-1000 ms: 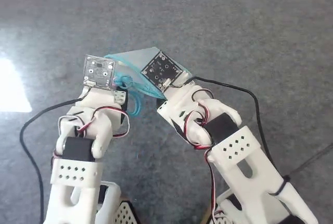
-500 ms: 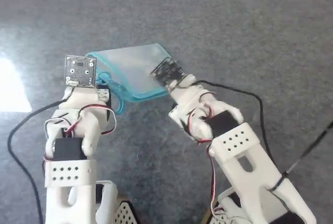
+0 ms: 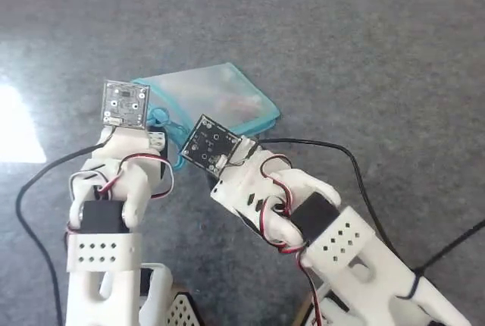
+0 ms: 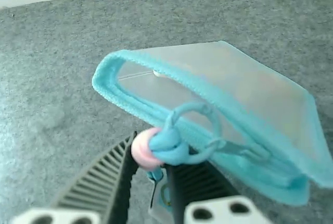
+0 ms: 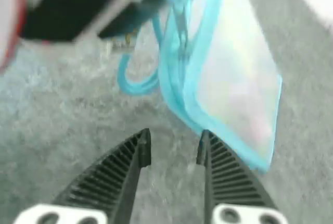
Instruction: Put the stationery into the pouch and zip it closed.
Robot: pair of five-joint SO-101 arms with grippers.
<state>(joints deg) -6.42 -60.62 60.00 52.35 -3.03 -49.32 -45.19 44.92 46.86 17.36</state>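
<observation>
Here's the pouch (image 3: 212,98), a see-through bag with teal edging, out on the grey table (image 3: 379,61) just ahead of both arms. The left pincer (image 4: 151,156) has its jaws pressed together on the pull cord (image 4: 192,117), gripping right under a pink bead (image 4: 141,148) and the teal knot beside it. From the left wrist view the near end of the pouch gapes, the two teal lips standing apart at the corner closest to that pincer, while the rest of the bag stretches away from it. From the high view something reddish (image 3: 235,102) shows through the wall near the middle of the bag, too blurred to name. Over to the right pincer (image 5: 174,148): jaws apart, nothing between them, hovering over bare table with the tips just beside the pouch's long teal edge, not touching it. A loose loop of teal cord (image 5: 136,81) hangs off the pouch's end, between the two arms, near the right pincer's tips.
</observation>
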